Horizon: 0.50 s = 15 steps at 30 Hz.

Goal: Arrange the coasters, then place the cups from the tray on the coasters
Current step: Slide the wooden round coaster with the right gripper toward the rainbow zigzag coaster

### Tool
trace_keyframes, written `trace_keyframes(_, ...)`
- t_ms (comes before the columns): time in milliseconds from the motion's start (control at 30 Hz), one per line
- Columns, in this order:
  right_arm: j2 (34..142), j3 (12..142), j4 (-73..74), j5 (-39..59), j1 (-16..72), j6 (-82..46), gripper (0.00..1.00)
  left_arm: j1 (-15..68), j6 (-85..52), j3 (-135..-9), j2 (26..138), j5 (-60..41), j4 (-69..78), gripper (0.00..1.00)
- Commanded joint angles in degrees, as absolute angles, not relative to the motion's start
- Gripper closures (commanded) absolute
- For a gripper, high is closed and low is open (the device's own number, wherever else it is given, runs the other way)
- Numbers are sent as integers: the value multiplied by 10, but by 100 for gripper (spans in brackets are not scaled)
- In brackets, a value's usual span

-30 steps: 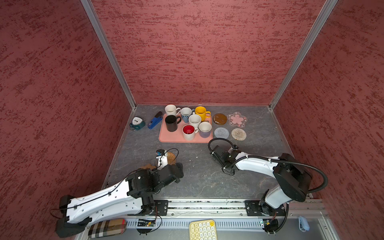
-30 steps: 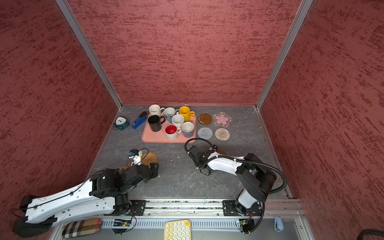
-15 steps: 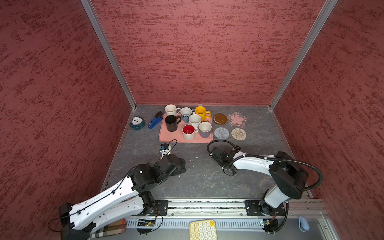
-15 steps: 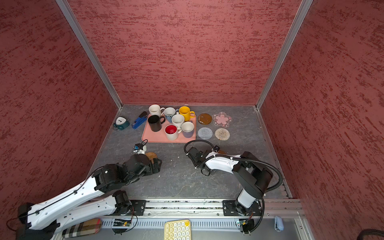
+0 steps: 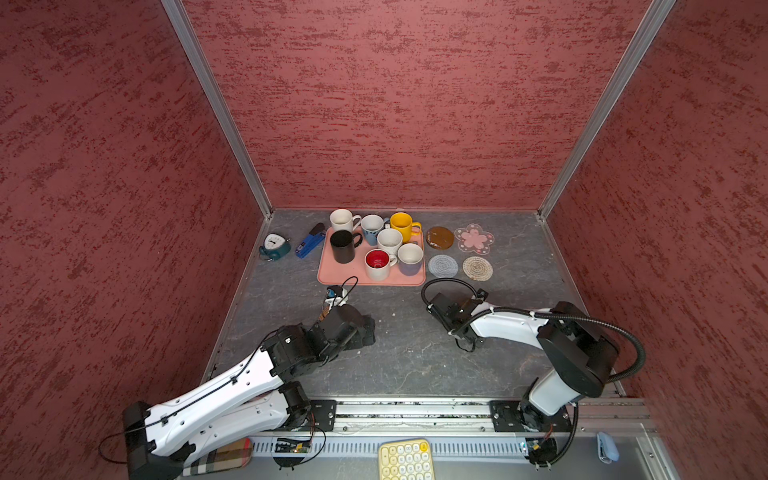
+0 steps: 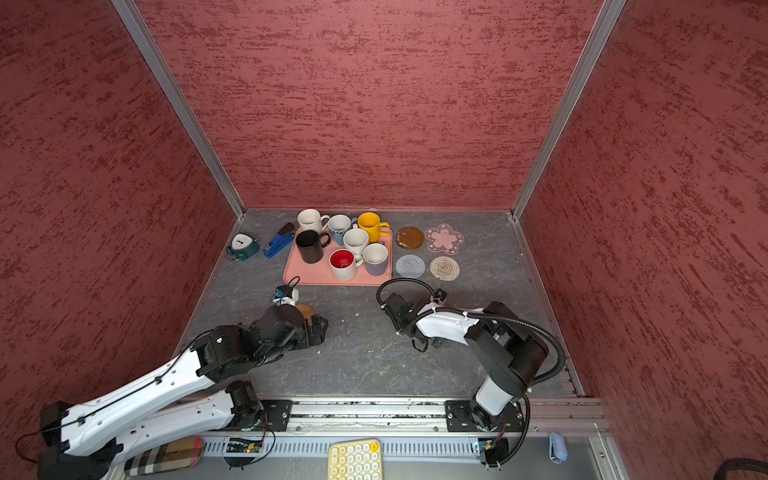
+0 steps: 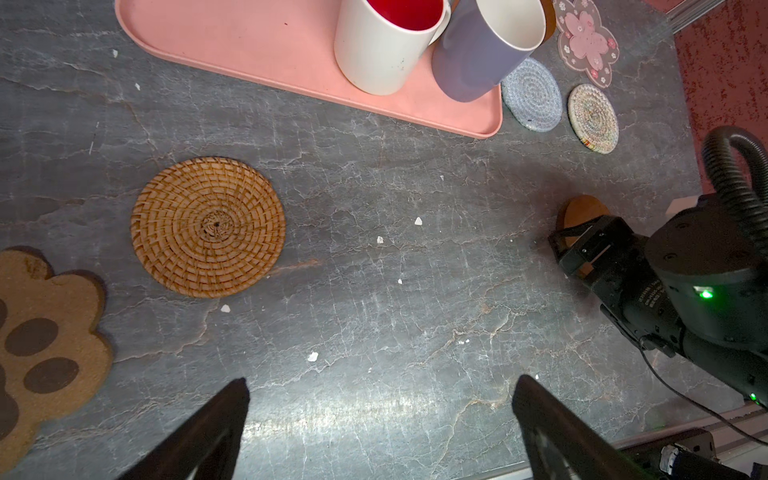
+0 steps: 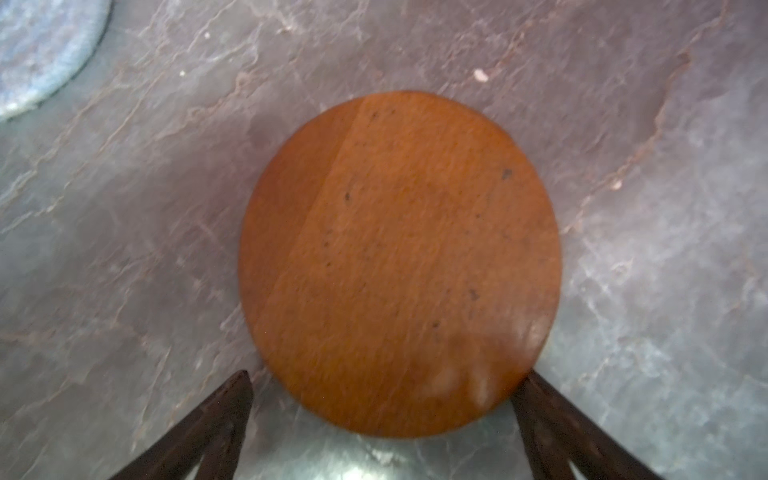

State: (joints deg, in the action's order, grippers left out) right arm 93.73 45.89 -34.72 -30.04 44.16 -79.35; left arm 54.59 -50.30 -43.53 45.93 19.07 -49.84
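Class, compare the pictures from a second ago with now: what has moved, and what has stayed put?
The left arm edged forward toward the salmon-pink rectangular tray; its open left gripper now hangs over the grey table near the tan rattan round coaster. The right gripper, open over the amber-brown disc coaster, shifted to the right and turned. Nothing was gripped or released. The ceramic mugs, tray and other coasters stayed put.

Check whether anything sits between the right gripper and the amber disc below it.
Nothing visible does. The right gripper is open over the amber disc, fingers flanking its edge; the grey coaster lies clear.
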Motion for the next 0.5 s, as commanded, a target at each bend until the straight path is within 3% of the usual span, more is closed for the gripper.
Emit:
trace_keyframes(0, 952, 453, -340, -295, 423, -787, 2, 542, -501, -421, 448, 183, -492, 1)
trace_keyframes(467, 959, 446, -318, -293, 376, -753, 2, 537, -501, -419, 445, 181, -495, 1)
